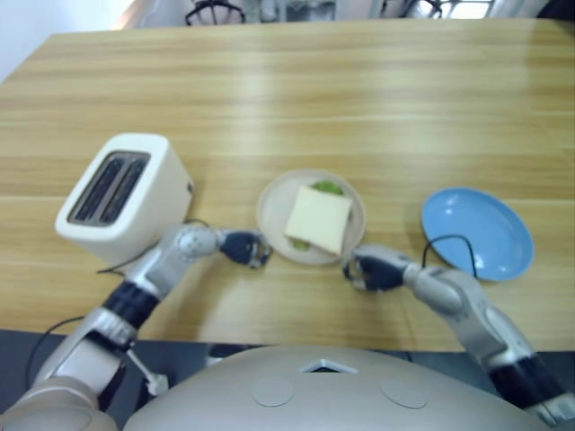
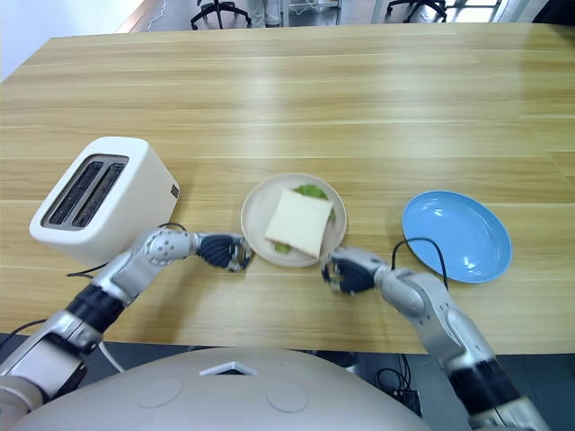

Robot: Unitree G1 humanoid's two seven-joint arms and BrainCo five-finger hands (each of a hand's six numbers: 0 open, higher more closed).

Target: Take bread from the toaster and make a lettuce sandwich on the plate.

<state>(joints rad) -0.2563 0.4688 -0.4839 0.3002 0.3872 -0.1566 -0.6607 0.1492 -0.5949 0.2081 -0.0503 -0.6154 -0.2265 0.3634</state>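
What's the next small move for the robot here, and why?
Probably draw both hands back. A bread slice already tops the lettuce on the plate, and the left hand and right hand flank it, holding nothing.

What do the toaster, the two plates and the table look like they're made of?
Toaster: likely plastic or painted metal, a smooth cream shell with a soft sheen.
Cream plate: plastic or ceramic, matte; can't tell which.
Blue plate: probably plastic or glazed ceramic, smooth, with a faint sheen.
Table: wood or wood-look laminate, with long pale grain lines and a satin shine.
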